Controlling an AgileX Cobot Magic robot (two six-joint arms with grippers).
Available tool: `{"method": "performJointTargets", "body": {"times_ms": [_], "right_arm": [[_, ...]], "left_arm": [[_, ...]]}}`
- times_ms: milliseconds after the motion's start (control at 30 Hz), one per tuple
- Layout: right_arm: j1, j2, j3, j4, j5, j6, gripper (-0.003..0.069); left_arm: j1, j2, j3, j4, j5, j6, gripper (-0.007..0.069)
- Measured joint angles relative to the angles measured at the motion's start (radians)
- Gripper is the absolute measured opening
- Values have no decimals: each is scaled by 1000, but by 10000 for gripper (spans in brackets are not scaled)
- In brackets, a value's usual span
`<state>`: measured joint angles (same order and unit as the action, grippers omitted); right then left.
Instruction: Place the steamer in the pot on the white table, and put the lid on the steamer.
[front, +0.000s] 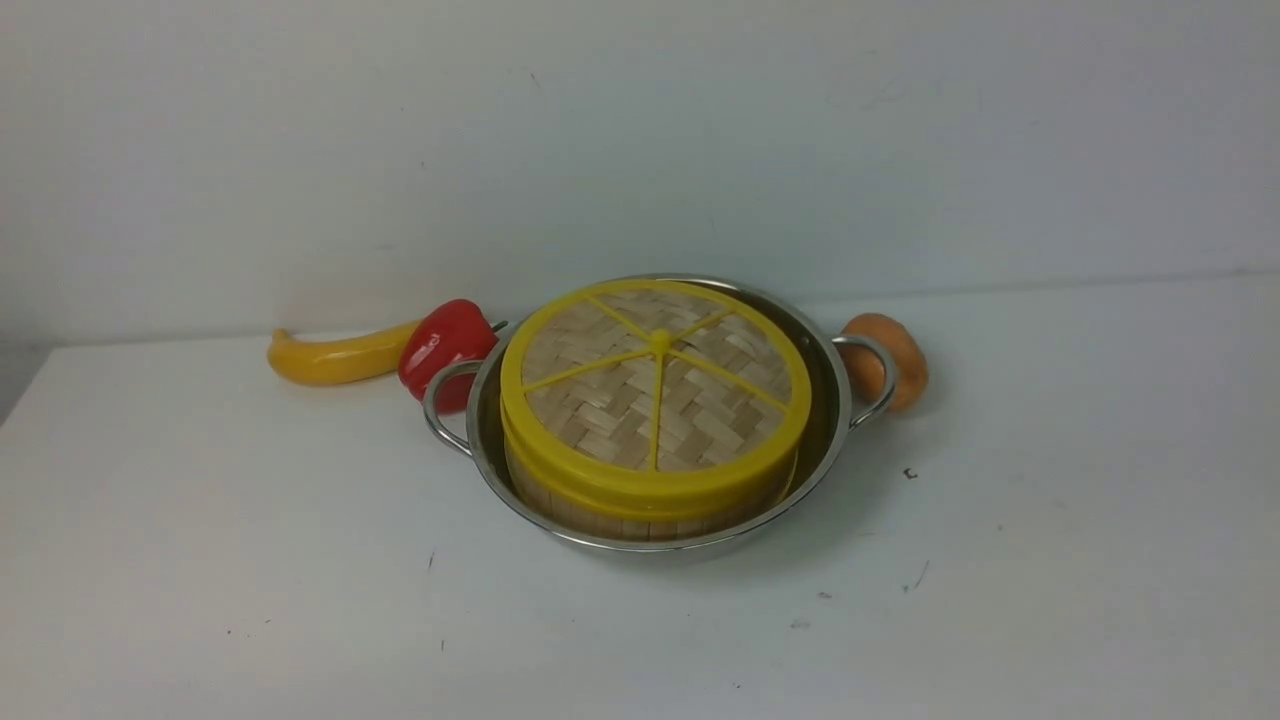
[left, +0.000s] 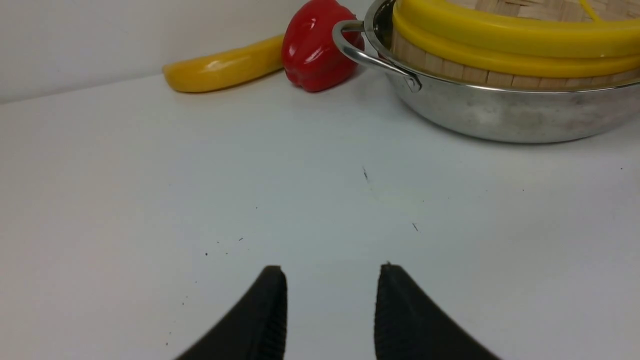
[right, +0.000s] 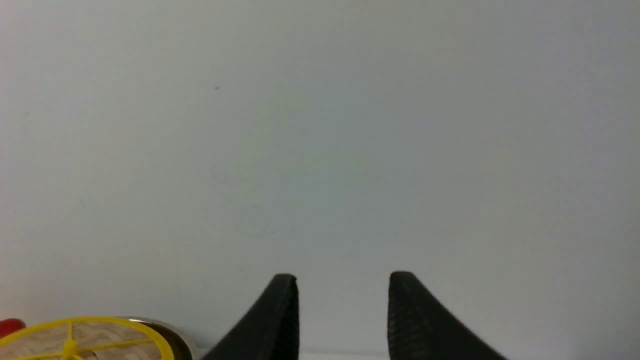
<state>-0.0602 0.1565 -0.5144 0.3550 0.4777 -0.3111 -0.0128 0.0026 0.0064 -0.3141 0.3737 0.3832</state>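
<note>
Left pincer (left: 330, 310) and right pincer (right: 342, 315) hang released and empty. Ahead of the left pincer, the steamer (front: 650, 505) sits in the pot (front: 830, 420) with the lid (front: 655, 395) on top; the task looks complete.

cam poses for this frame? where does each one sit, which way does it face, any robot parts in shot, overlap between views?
Front: between the arms, facing forward over the white table at the pot, steamer and lid; no robot parts.
Left wrist: low over the table, facing the pot's side; open left gripper shows.
Right wrist: mostly blank white surface, lid at the frame edge; open right gripper shows.
Shared: all three see pot and lid.
</note>
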Motion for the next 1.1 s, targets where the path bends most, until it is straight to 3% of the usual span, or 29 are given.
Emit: {"method": "performJointTargets", "body": {"times_ms": [233,467,700,1100], "right_arm": [[73,-109,279,-81,-40,0,269],[174,-152,408,-118,-72,-6,269],[183,-155,517,-133,-73,-16,269],[184,-155,523,-113,-130,51,269]], "left_arm": [[0,0,0,0,0,0,241],[0,0,0,0,0,0,241],[0,0,0,0,0,0,241],[0,0,0,0,0,0,241]]}}
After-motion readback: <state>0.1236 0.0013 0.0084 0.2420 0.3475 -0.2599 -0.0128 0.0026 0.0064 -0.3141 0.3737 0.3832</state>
